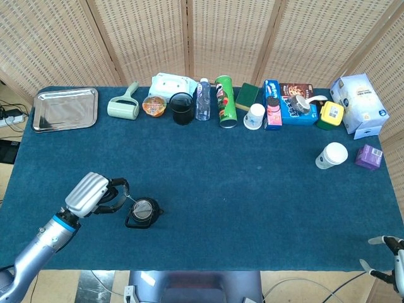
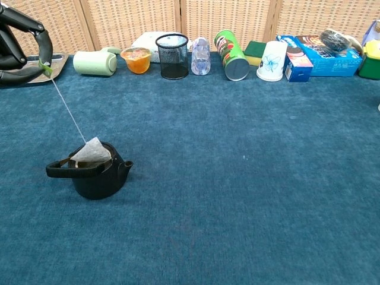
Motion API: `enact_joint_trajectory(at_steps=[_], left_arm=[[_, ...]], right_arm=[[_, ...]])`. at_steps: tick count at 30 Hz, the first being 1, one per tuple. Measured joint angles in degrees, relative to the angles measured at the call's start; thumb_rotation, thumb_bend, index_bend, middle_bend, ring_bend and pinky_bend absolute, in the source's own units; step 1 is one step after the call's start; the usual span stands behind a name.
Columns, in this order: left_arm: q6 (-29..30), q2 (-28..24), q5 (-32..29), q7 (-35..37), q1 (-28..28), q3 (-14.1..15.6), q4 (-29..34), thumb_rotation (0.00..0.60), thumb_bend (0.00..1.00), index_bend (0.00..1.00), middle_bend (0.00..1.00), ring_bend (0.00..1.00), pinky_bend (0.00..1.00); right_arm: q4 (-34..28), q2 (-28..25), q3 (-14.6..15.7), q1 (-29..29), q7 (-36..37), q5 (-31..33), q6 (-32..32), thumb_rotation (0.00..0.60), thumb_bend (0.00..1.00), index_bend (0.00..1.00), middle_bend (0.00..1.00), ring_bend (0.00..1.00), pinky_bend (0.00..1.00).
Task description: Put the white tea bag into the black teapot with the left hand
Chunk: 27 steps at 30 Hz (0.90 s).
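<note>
Fingers pinch the tag, tea bag at the teapot's mouth

Fingers (image 2: 43,44) of the left hand (image 1: 95,194) are curled together, pinching the small green tag (image 2: 46,69) at the end of the string (image 2: 67,110). That string runs taut, slanting down to the white tea bag (image 2: 91,152), which sits in the open top of the black teapot (image 2: 95,176), its upper part showing above the rim. The teapot stands on the blue tablecloth (image 1: 252,189), just beside the hand. At the table's near right corner only part of the right hand (image 1: 386,259) shows, with fingers apart and holding nothing. A metal tray (image 1: 65,108) lies at the far left.
</note>
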State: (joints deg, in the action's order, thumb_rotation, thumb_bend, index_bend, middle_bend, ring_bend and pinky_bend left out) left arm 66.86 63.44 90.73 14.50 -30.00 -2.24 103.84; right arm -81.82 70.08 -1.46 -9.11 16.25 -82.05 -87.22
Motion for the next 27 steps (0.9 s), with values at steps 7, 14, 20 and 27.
enact_joint_trajectory(at_steps=[7,14,20,27], left_arm=[[-2.63,0.17,-0.83,-0.38,-0.11,1.24,-0.39,0.6,0.49,0.61,1.0,0.99,0.93],[-3.69,0.9,-0.26,-0.87,-0.55,1.73,-0.11,0.6,0.49,0.61,1.0,0.99,0.93],[-3.72,1.18,0.87,-0.79,-0.9,1.8,0.77,0.6,0.49,0.61,1.0,0.99,0.93],[-2.45,0.45,4.21,0.2,-0.95,2.53,3.1,0.6,0.48,0.61,1.0,0.99,0.93]], right_arm=[[0.05,0.07,0.05,0.01,0.0,-0.22,-0.07,0.6,0.22,0.41,0.41,0.29,0.27],[0.16,0.02,0.12,-0.2,0.32,-0.33,-0.32,0.6,0.22,0.41,0.41,0.29,0.27],[0.52,0.09,0.11,-0.32,0.73,-0.34,-0.46,0.6,0.22,0.41,0.41,0.29,0.27],[0.96,0.21,0.16,-0.45,1.32,-0.49,-0.59,0.6,0.22,0.41,0.41,0.29,0.27]])
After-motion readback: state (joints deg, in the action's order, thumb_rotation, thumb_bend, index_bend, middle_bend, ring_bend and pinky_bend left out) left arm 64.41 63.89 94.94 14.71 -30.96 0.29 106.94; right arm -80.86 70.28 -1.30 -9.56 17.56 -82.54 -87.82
